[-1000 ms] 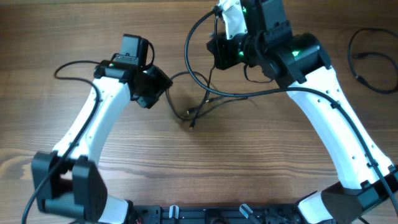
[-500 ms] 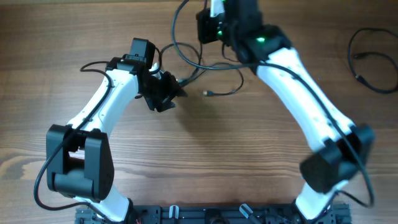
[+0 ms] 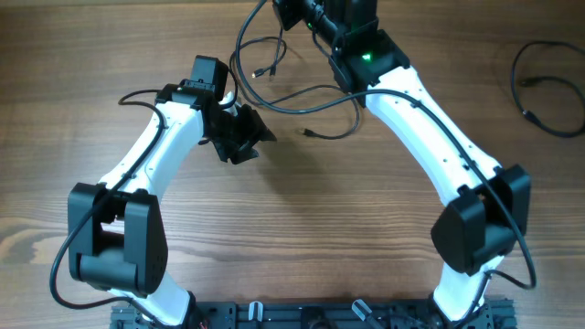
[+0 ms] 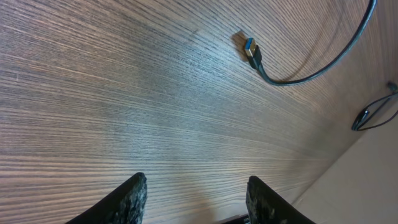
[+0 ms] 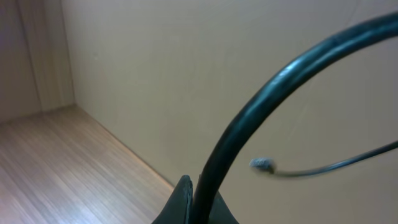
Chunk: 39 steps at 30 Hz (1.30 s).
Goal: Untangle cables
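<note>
1. At the far edge of the table [image 3: 302, 247], the right gripper [image 5: 196, 210] is clamped on one cord [image 5: 261, 99]. In its wrist view the cord rises from between the closed fingers and arcs across the frame. A small plug end [image 5: 262, 164] dangles behind it.
2. Overhead, the cables [image 3: 274, 99] drop from that gripper in a loose loop and run back across the wood under the right arm. One strand ends in a plug [image 4: 250, 50] lying flat on the table, near the left gripper [image 4: 198, 198] but apart from it.
3. A spare cable [image 3: 548, 87] lies well apart at the right edge and looks free of the rest.
4. Step in hand, by my reading: draw the held cord away so the crossings open.
   - Pull slowly along the cord's own line, away from the other strands.
   - Watch that the loop opens rather than cinching into a knot.
   - Stop if the other strands start dragging with it.
5. Left gripper: fingers half open, nothing between them, only bare wood below. It touches no cable.
6. Judgement: the left gripper would help most by pinning the loose strand near the plug while the right pulls. Otherwise the whole bundle may simply slide along.
7. Cannot tell from these views exactly where the strands cross under the right arm.
</note>
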Motion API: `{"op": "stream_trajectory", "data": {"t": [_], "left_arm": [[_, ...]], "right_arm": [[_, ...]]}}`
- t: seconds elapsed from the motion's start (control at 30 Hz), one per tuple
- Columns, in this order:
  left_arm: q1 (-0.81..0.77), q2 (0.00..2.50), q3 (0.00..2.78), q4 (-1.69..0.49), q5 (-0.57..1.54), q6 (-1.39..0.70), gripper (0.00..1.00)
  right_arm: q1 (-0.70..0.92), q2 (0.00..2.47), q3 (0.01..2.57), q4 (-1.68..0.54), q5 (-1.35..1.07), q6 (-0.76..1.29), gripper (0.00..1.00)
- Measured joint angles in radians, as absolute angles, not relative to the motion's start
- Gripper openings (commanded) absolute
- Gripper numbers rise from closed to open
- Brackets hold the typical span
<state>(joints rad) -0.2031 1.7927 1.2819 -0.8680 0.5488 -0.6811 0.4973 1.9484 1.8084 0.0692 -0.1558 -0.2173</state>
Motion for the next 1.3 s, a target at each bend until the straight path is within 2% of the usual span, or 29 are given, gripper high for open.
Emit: {"op": "stream_trajectory", "data": {"t": [0.2, 0.33, 0.5, 0.57, 0.97, 1.07, 1.17, 1.3], "left_arm": [[-0.203, 1.793, 1.282, -0.849, 0.549, -0.682, 0.53], [-0.203, 1.793, 1.282, -0.827, 0.550, -0.681, 0.53], [-0.203, 1.793, 1.282, -0.826, 0.543, -0.681, 0.53], [-0.203, 1.793, 1.282, -0.822, 0.537, -0.681, 0.54], [-0.203, 1.793, 1.282, -0.792, 0.468, -0.681, 0.54], [-0.203, 1.793, 1.282, -0.792, 0.443, -0.681, 0.54], [-0.203, 1.793, 1.282, -0.792, 0.430, -0.681, 0.54], [-0.203, 1.793, 1.282, -0.793, 0.424, -0.681, 0.53]], "right_arm": [[0.523, 1.804, 1.808, -0.011, -0.156, -0.306, 0.04], [0.524, 1.565, 1.810, -0.273, -0.121, -0.275, 0.04], [0.524, 1.326, 1.819, -0.560, 0.115, -0.130, 0.04], [0.522, 1.297, 1.819, -0.587, 0.184, -0.075, 0.04], [0.483, 1.320, 1.819, -0.707, 0.252, 0.123, 0.04], [0.385, 1.322, 1.819, -0.759, 0.225, 0.186, 0.04], [0.187, 1.326, 1.835, -0.868, 0.155, 0.267, 0.04], [-0.211, 1.334, 1.905, -1.202, 0.118, 0.344, 0.04]]}}
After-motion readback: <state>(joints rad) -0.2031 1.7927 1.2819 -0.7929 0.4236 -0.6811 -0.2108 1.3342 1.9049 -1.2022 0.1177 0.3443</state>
